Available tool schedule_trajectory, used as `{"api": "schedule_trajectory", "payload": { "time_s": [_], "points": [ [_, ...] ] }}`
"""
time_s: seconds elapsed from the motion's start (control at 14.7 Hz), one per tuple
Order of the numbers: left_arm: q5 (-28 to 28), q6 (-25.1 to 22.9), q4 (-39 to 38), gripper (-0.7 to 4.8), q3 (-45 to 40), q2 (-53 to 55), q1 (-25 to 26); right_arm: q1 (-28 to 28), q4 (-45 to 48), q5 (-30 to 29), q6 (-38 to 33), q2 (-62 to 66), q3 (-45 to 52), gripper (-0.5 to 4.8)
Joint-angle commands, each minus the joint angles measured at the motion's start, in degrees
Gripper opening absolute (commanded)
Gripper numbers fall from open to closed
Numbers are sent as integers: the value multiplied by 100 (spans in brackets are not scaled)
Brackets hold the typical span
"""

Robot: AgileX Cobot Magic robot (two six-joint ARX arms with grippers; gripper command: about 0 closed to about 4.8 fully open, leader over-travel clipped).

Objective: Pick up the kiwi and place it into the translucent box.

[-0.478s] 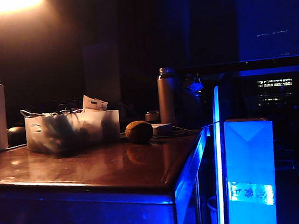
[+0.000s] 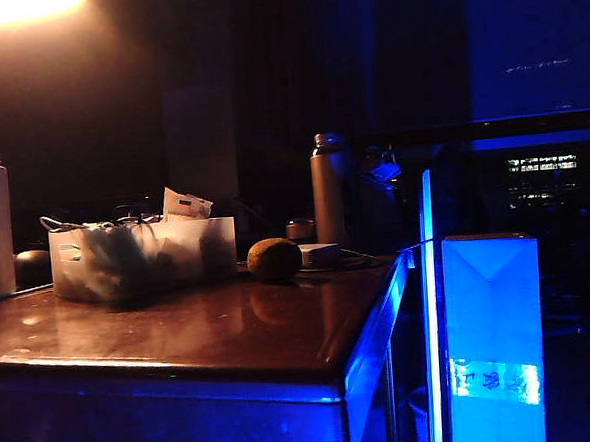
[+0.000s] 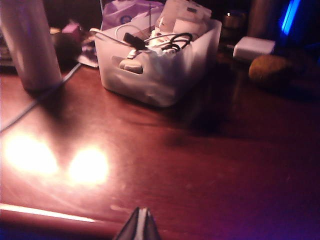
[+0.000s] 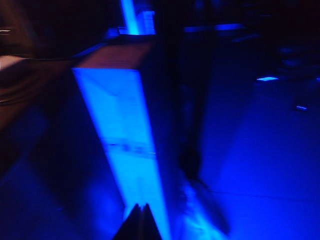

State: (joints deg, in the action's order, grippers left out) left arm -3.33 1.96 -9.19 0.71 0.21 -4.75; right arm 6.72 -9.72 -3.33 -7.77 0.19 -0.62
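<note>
Well apart from both pinched-together claws, left point(image 3: 139, 225) and right point(image 4: 139, 220): kiwi point(image 3: 270, 70).

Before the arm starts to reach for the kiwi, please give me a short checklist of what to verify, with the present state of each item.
1. Kiwi free on the table, beside the box: ok.
2. Translucent box has room inside: not ok, cables and packets fill it.
3. Left gripper open for the pick: not ok, shut, back at the table edge.
4. Right gripper out of the way: ok, shut, facing the blue carton.
5. Bottle stands clear of the kiwi: ok.
</note>
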Motion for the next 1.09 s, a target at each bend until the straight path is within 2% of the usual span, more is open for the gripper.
{"api": "schedule_trajectory", "payload": {
  "time_s": [0.07,0.27,0.41,0.55,0.61,0.75,0.89,0.96,1.02,1.09],
  "points": [
    [625,1036,22,-4,581,-15,7,-2,282,-280,-181,-7,-385,-7],
    [1099,1021,35,-4,1731,334,9,0,796,33,-691,83,-1051,-7],
    [1115,619,234,-4,2651,1370,11,0,885,186,-719,625,-1687,-7],
    [909,166,17,-4,3978,2806,13,0,1167,87,-719,1604,-2441,-7],
    [667,-216,-420,-4,4800,3569,15,-2,1239,-157,-688,2192,-2903,-6],
    [299,-752,-1768,-4,6625,5158,15,-199,1346,-352,-76,3303,-3783,-6],
    [-540,-752,-3115,-4,8249,6443,15,-433,1327,-938,350,4695,-4826,-6],
    [-1128,-756,-3748,-4,8996,7025,13,-551,1213,-1508,348,5392,-5405,-7],
    [-1460,-756,-4068,-4,9433,7368,13,-717,894,-1987,348,6046,-6046,-7],
    [-1552,-748,-4218,-4,9755,7628,9,-988,363,-2184,356,6666,-6717,-6]
  ]
}}
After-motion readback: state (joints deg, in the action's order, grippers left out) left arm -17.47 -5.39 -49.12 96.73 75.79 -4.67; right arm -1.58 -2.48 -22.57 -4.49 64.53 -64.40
